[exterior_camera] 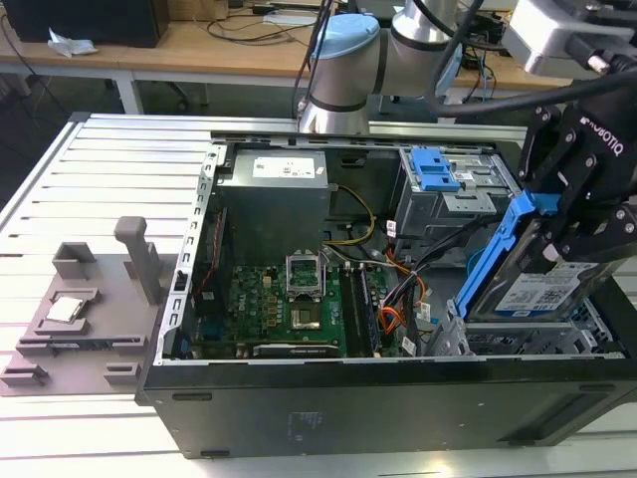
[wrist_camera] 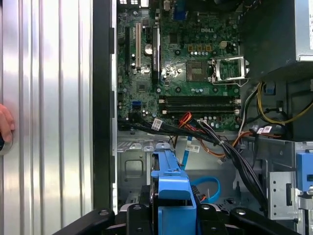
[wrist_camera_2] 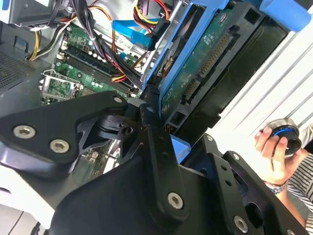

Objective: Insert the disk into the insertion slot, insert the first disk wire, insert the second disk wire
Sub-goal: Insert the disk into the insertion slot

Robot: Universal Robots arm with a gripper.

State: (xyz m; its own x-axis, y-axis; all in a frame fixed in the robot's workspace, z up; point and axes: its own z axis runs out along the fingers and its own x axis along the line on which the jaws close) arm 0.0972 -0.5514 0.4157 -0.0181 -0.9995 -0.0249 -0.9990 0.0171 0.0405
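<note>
The disk (exterior_camera: pixel 545 287), with its white-and-blue label and bright blue carrier, hangs tilted on edge over the front right of the open computer case. My black gripper (exterior_camera: pixel 560 231) is shut on it from above. The insertion slot (exterior_camera: pixel 476 340), a low grey perforated cage, lies just below the disk. In the second wrist view the disk's green circuit side (wrist_camera_2: pixel 211 55) faces the camera, and the gripper (wrist_camera_2: pixel 155 105) clamps its edge. In the first wrist view the blue carrier (wrist_camera: pixel 171 180) sticks out between the fingers (wrist_camera: pixel 138 214) above the grey cage floor (wrist_camera: pixel 131 167).
A taller grey cage with a blue latch (exterior_camera: pixel 435 171) stands behind the slot. A bundle of black and orange wires (wrist_camera: pixel 215 142) and a blue cable (wrist_camera: pixel 208 185) cross near the cage. A person's hand (wrist_camera_2: pixel 275 155) holds a round device beside the case. The motherboard (exterior_camera: pixel 289 304) fills the case's middle.
</note>
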